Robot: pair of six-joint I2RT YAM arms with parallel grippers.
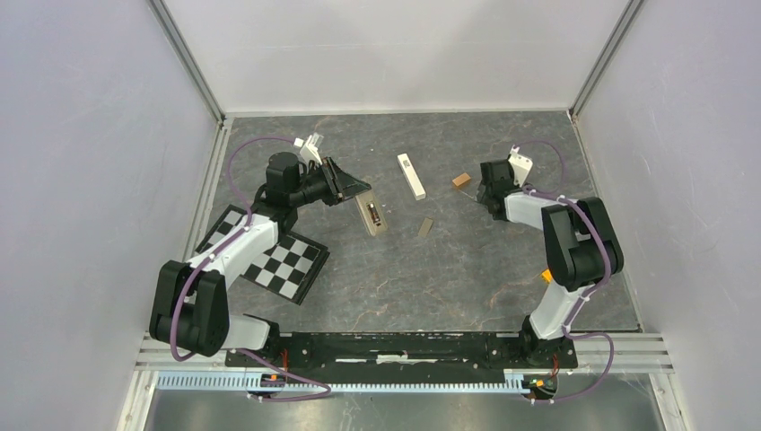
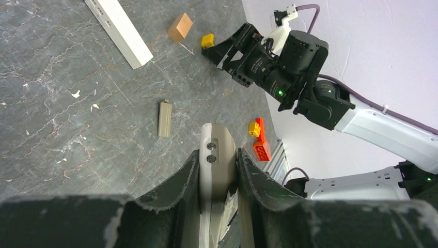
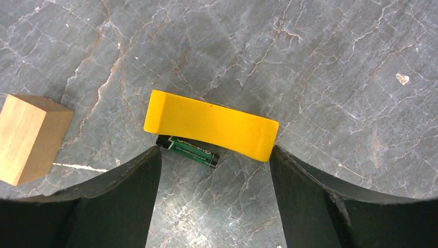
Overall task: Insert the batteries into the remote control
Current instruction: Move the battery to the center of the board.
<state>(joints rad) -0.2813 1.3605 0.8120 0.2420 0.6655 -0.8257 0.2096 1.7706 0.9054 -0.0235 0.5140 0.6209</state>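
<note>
The left gripper (image 2: 217, 153) is pinching the remote control (image 2: 217, 135) by its long sides, holding it left of centre above the dark, stone-patterned bench (image 1: 467, 278), grey-olive back up. From overhead the battery recess shows as a dark slot, but what lies inside it is too small to tell. Across the bench, the right gripper (image 3: 214, 155) hangs low with its fingers (image 3: 129, 196) spread wide and nothing between them but a yellow curved piece and a single battery (image 3: 187, 150), a dark cylinder with a green label. The battery lies flat on the bench, pressed against the near edge of the yellow curved piece (image 3: 209, 124), and neither finger touches it. A brown wooden block (image 3: 28, 137) sits on the bench just beside the left-hand finger in the wrist view. Between the two arms, a long white bar (image 1: 411, 175) lies well apart from the remote control, and a small flat grey-olive piece (image 1: 425, 227) rests just to the remote's right. A black-and-white checkerboard card (image 1: 287, 265) lies under the left arm near the bench's left edge. The left wrist view also catches a small orange brick and a red brick (image 2: 262, 147) touching one another near the bench's right edge, beside the right arm.
</note>
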